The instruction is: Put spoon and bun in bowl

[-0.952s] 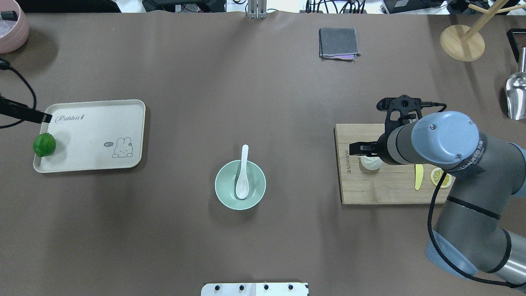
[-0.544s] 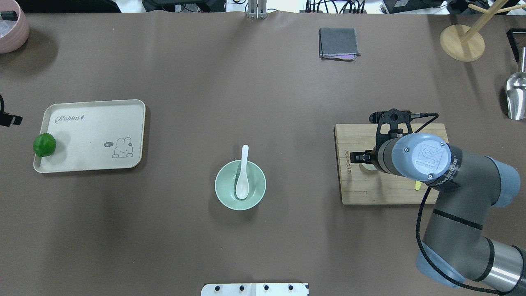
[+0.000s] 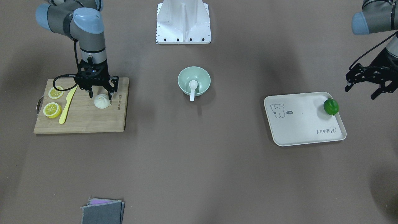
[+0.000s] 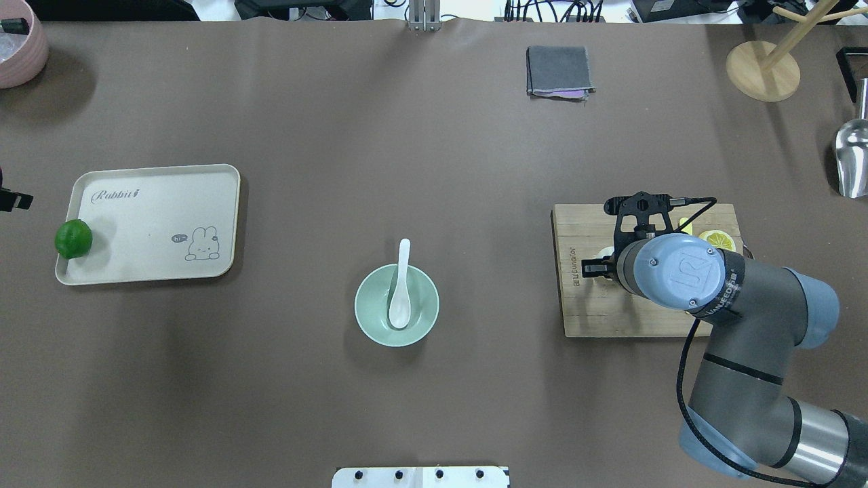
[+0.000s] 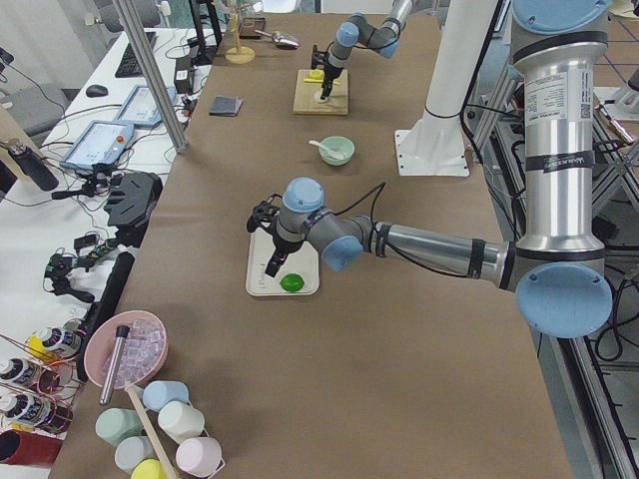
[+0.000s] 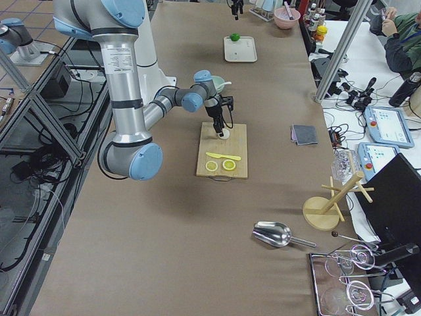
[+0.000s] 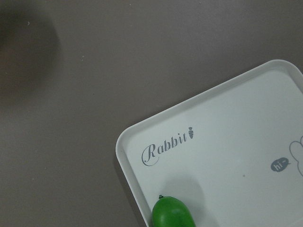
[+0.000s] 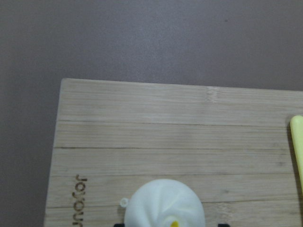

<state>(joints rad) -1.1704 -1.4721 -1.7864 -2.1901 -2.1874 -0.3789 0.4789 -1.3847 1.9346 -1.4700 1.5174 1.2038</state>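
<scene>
The white spoon [image 4: 401, 290] lies in the mint-green bowl [image 4: 369, 324] at the table's middle, scoop down inside, handle over the far rim; both show in the front view, spoon [image 3: 192, 88] and bowl [image 3: 202, 75]. The white pleated bun [image 3: 102, 101] sits on the wooden cutting board [image 3: 90, 123]. My right gripper [image 3: 101, 95] is open and points down over the bun, one finger on each side of it. The right wrist view shows the bun [image 8: 165, 208] close below. My left gripper [image 3: 360, 92] is open and empty, off the tray's outer side.
Two lemon slices [image 3: 52, 109] and a yellow knife [image 3: 67, 105] lie on the board beside the bun. A cream tray [image 3: 304, 124] holds a green lime [image 3: 331, 106]. A grey cloth [image 4: 558, 71], a wooden stand [image 4: 763, 71], a metal scoop [image 4: 851, 156] and a pink bowl [image 4: 17, 47] lie at the table's edges.
My right gripper has come down and towards me until it straddles the bun. My left gripper has drawn back from the tray's corner to the table's left edge.
</scene>
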